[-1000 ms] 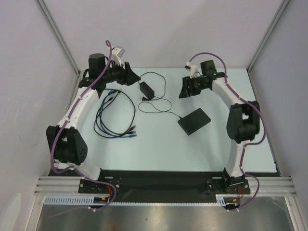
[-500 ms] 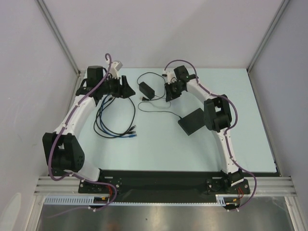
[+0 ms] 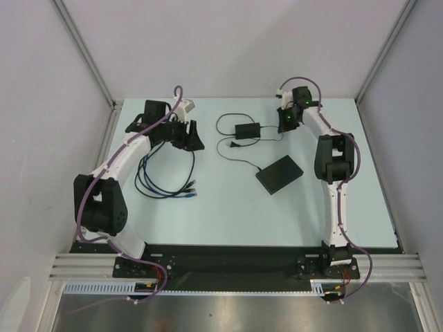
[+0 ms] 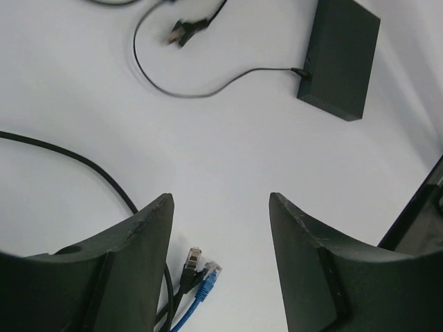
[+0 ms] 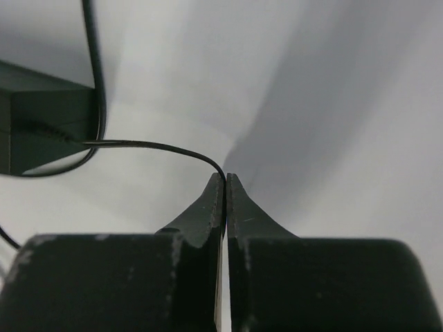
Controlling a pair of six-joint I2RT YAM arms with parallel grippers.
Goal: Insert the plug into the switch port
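Moved: power adapter (image 3: 247,130) lies farther right than a second ago; right gripper (image 3: 284,128) is a little right of centre, toward the back.
Top external: switch (image 3: 279,174) lies flat on the table (image 3: 228,214), right of centre; blue and black cables (image 3: 163,169) are coiled near the left arm.
Left wrist: left gripper (image 4: 220,199) is spread wide, holding nothing; a cord (image 4: 208,90) meets the switch's narrow edge; two network plugs (image 4: 201,270) lie below.
Right wrist: fingers pressed together, pinching the adapter's thin black lead (image 5: 159,146) at their tips.
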